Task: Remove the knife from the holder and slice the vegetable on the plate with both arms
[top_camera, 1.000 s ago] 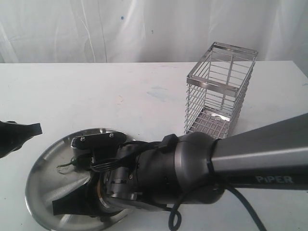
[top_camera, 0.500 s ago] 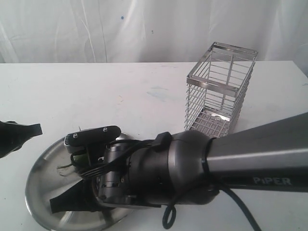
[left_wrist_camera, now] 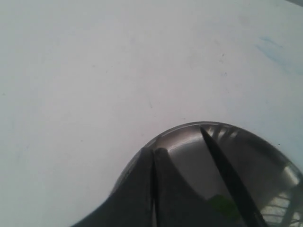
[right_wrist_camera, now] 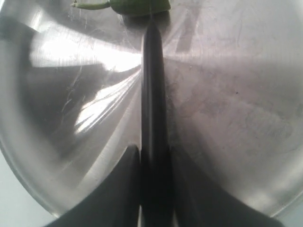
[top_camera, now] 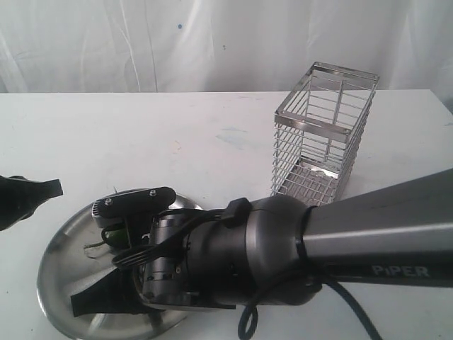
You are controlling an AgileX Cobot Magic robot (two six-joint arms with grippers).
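The plate (top_camera: 60,244) lies at the table's front left. The green vegetable (right_wrist_camera: 137,5) rests on it, its stem to one side. My right gripper (right_wrist_camera: 154,156) is shut on the knife (right_wrist_camera: 152,90) by its black handle, and the dark blade points straight at the vegetable, its tip right at it. In the exterior view the right gripper (top_camera: 88,301) hangs low over the plate's near half. My left gripper (left_wrist_camera: 152,156) is shut and empty, at the plate's rim (left_wrist_camera: 189,128), left of the plate in the exterior view (top_camera: 53,188). The holder (top_camera: 325,131) stands empty at the back right.
The right arm's thick grey link (top_camera: 368,248) crosses the table's front right, just before the holder. A white curtain (top_camera: 212,42) hangs behind the white table (top_camera: 177,142). Faint blue marks (top_camera: 230,136) stain the tabletop.
My right wrist has tilted and shifted a little to the left over the plate, carrying the knife with it. The left gripper has stayed where it was.
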